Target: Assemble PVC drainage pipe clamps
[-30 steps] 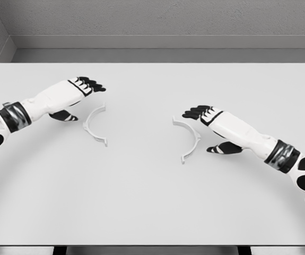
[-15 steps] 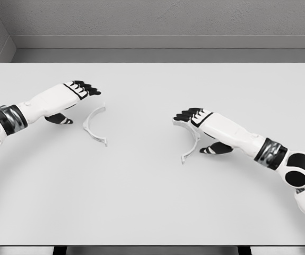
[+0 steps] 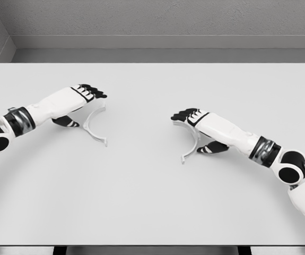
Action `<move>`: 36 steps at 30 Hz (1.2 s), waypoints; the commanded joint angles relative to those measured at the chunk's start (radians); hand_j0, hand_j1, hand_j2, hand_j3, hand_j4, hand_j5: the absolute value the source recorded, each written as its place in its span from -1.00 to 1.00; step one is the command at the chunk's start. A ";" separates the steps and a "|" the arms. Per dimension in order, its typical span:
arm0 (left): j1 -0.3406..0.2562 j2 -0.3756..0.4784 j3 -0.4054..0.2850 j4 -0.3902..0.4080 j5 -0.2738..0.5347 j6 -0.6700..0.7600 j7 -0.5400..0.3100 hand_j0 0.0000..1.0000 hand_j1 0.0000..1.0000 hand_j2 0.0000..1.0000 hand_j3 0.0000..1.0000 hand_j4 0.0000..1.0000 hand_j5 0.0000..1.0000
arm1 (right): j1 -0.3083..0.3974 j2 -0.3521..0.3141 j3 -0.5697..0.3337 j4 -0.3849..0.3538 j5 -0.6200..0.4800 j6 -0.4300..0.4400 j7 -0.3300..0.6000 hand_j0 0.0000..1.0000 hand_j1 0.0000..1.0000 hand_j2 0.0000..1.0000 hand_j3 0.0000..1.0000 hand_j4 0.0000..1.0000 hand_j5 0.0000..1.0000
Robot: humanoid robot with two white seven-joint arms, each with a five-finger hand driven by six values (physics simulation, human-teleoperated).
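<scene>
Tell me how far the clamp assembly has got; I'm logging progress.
Nothing is joined: the left clamp half and right clamp half lie apart on the table. In hand: the left hand is beside its half and the right hand is over its half's upper end, neither gripping. Grasping and mating remain.

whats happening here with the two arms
A humanoid robot is reaching for two white half-ring clamp pieces on a table. The left robot hand hovers by the left clamp half, fingers extended. The right robot hand is over the top end of the right clamp half. Neither piece is lifted; they lie well apart.
</scene>
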 commanded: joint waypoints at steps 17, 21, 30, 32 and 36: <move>-0.005 -0.035 0.001 -0.010 0.007 0.001 -0.019 1.00 1.00 1.00 1.00 1.00 1.00 | -0.035 0.027 0.026 0.047 0.000 0.001 0.000 1.00 1.00 1.00 1.00 1.00 1.00; -0.006 -0.047 0.002 -0.012 0.008 0.001 -0.039 1.00 1.00 1.00 1.00 1.00 1.00 | -0.043 0.043 0.026 0.049 0.002 0.001 0.000 1.00 1.00 1.00 1.00 1.00 1.00; -0.008 -0.067 0.006 -0.021 0.008 0.001 -0.055 1.00 1.00 1.00 1.00 1.00 1.00 | -0.074 0.061 0.026 0.081 0.013 0.001 0.000 1.00 1.00 1.00 1.00 1.00 1.00; -0.009 -0.084 0.009 -0.021 0.008 0.001 -0.056 1.00 1.00 1.00 1.00 1.00 1.00 | -0.075 0.061 0.026 0.090 0.014 0.001 0.000 1.00 1.00 1.00 1.00 1.00 1.00; -0.008 -0.084 0.010 -0.030 0.008 0.001 -0.056 1.00 1.00 1.00 1.00 1.00 1.00 | -0.087 0.084 0.028 0.105 0.022 0.001 0.000 1.00 1.00 1.00 1.00 1.00 1.00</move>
